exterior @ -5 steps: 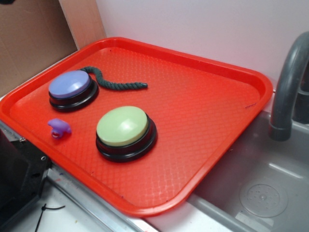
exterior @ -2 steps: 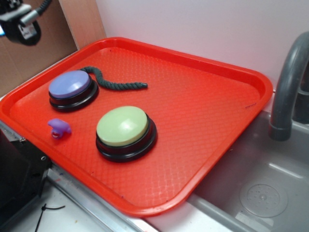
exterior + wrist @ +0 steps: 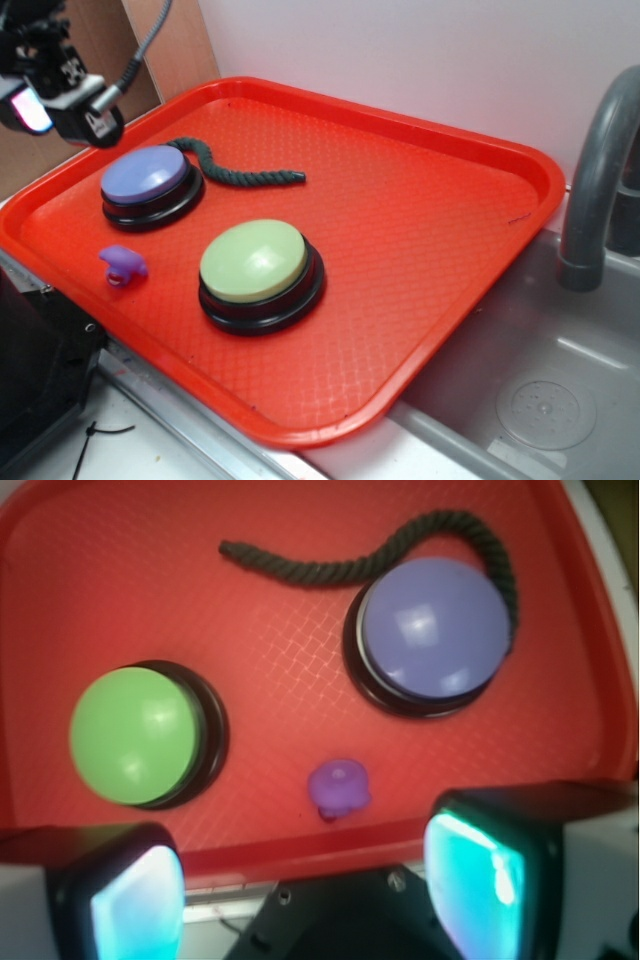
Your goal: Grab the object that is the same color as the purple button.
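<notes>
The tiny purple piece [image 3: 122, 264] lies near the front left rim of the red tray [image 3: 420, 180]; it also shows in the wrist view [image 3: 340, 787]. The purple button [image 3: 147, 182] stands behind it, also seen in the wrist view [image 3: 433, 632]. My gripper [image 3: 45, 95] hangs high at the upper left, above the tray's left edge, apart from the piece. In the wrist view my gripper [image 3: 305, 885] is open and empty, its pads [image 3: 140, 900] lit cyan, the piece just beyond the gap.
A light green button [image 3: 258, 272] stands mid-tray. A dark green twisted rope [image 3: 235, 170] curls behind the purple button. A sink basin [image 3: 540, 400] and grey faucet [image 3: 595, 180] are at the right. A black block [image 3: 35, 370] sits front left.
My gripper has come into view at the upper left and moved down and right toward the tray. Nothing on the tray has moved.
</notes>
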Action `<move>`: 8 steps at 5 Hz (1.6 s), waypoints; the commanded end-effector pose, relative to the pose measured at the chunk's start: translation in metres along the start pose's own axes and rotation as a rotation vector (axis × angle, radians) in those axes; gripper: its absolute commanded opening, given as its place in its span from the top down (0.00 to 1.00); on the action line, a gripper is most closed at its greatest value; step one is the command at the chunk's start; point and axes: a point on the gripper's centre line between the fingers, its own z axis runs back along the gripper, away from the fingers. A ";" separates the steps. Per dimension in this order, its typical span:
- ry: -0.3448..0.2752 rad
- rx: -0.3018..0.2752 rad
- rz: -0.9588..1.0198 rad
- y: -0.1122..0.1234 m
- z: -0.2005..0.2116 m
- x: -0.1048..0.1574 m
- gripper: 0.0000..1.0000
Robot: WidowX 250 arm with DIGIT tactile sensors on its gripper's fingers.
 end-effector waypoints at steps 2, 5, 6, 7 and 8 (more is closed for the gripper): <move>0.055 0.055 0.015 0.006 -0.051 0.005 0.00; 0.145 0.083 0.053 0.020 -0.096 -0.015 0.00; 0.150 0.120 0.059 0.019 -0.103 -0.015 0.00; 0.164 0.138 0.049 0.014 -0.110 -0.015 0.00; 0.173 0.141 0.063 0.015 -0.108 -0.016 1.00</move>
